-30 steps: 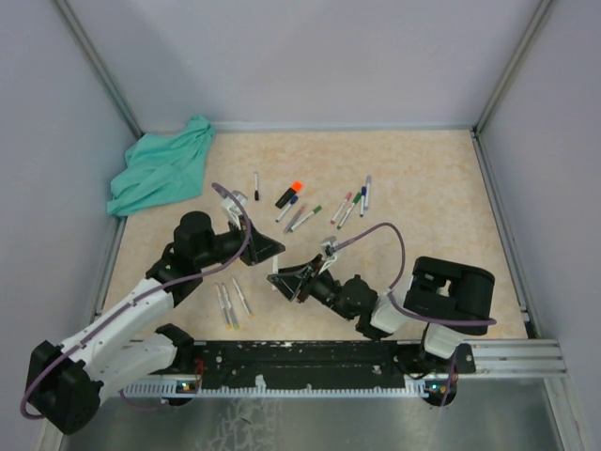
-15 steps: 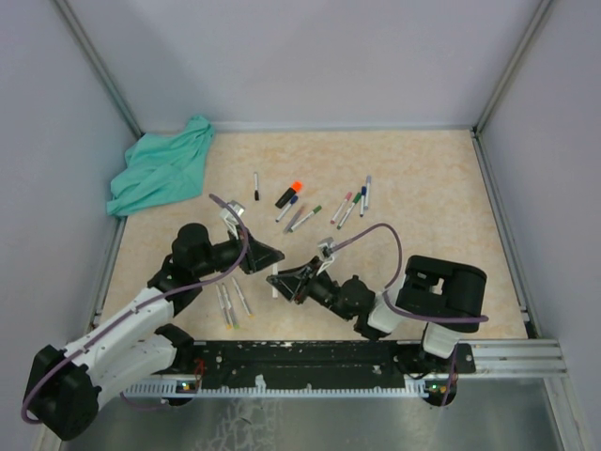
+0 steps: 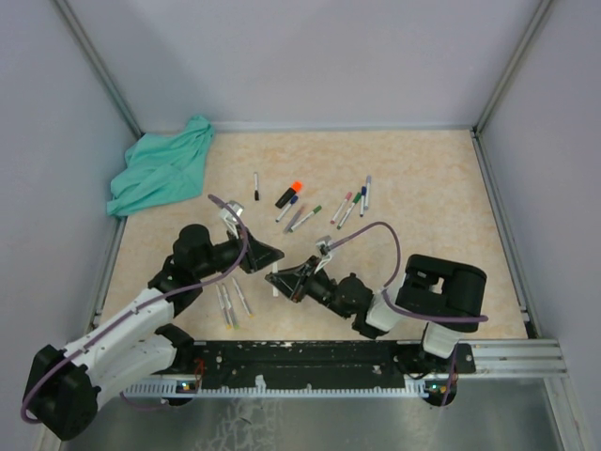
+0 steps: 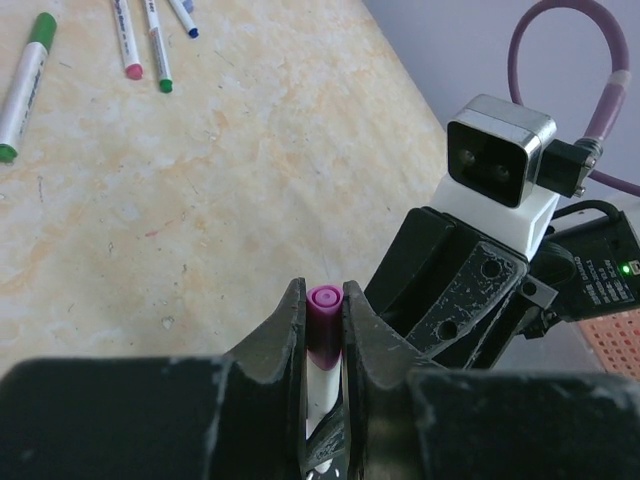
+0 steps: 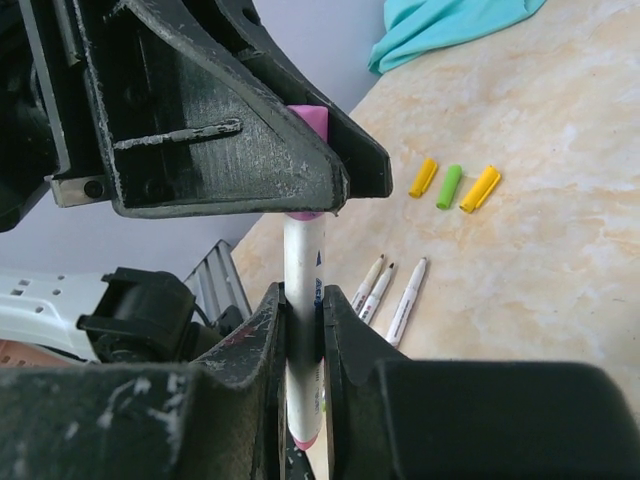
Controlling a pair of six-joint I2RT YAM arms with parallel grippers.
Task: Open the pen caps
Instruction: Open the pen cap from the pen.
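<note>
We see scuffed black left fingers pinching a stubby magenta plastic cap; right fingers clamp its smooth white cylindrical barrel.

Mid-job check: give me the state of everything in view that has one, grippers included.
left gripper: shut on purple cap
right gripper: shut on pen barrel
purple cap: on the barrel, not yet off
pen barrel: held in the air between both grippers
loose caps: off, lying flat
near pens: uncapped, lying flat
far pens: capped, lying flat
teal cloth: crumpled
</note>
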